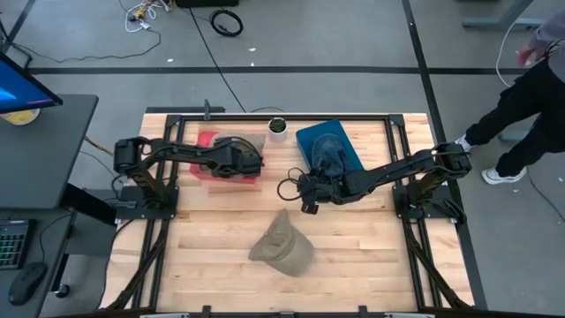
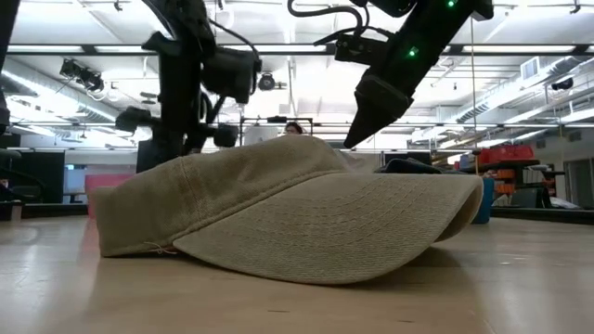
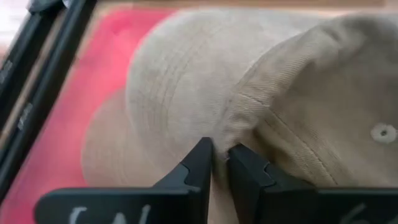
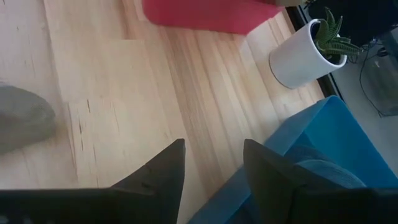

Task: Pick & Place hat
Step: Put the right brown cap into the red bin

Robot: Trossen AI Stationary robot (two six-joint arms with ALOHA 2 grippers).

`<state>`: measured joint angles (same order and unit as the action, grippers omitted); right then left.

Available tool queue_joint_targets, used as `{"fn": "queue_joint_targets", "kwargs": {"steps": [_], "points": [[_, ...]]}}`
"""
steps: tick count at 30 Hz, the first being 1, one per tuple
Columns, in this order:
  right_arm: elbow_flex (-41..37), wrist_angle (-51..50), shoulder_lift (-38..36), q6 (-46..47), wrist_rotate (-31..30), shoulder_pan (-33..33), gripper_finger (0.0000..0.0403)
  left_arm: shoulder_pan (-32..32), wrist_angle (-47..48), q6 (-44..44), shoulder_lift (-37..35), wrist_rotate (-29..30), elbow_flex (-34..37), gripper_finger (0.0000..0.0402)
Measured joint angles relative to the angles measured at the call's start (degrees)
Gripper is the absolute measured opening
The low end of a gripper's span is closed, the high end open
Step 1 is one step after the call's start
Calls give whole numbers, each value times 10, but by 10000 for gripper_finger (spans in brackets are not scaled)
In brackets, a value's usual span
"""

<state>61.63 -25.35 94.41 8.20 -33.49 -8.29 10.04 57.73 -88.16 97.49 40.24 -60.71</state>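
Hat (image 3: 261, 106) fabric sits pinched in my left gripper (image 3: 214, 163) over the red tray (image 3: 93, 106), right gripper (image 4: 211, 163) spread empty nearby, and that thin fold could slip free.

Three caps are on the table: one khaki cap (image 1: 281, 246) on the bare wood, one beige cap (image 3: 186, 68) on a red tray (image 1: 205, 141), and one dark cap (image 1: 331, 152) on a blue tray (image 1: 309, 135). That makes two trays, one cap to each. There is one potted plant (image 1: 277, 128) in a white pot. Two arms reach in, each with one gripper: the left gripper (image 1: 252, 162) and the right gripper (image 1: 305, 190). One person (image 1: 530, 88) stands off the table. The side desk holds one monitor (image 1: 18, 84), one keyboard (image 1: 11, 243) and one mouse (image 1: 25, 283).
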Motion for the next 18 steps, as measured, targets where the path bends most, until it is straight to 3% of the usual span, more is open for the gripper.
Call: {"fn": "queue_joint_targets", "kwargs": {"steps": [8,13,18], "points": [[0,-2,0,-7,0,0,166,4,-11,6,4,-29,0,102],[0,-4,0,-7,1,0,167,2,26,94,-2,-43,-24,124],[0,-6,0,-7,1,0,167,-1,83,158,-5,1,-89,132]]}}
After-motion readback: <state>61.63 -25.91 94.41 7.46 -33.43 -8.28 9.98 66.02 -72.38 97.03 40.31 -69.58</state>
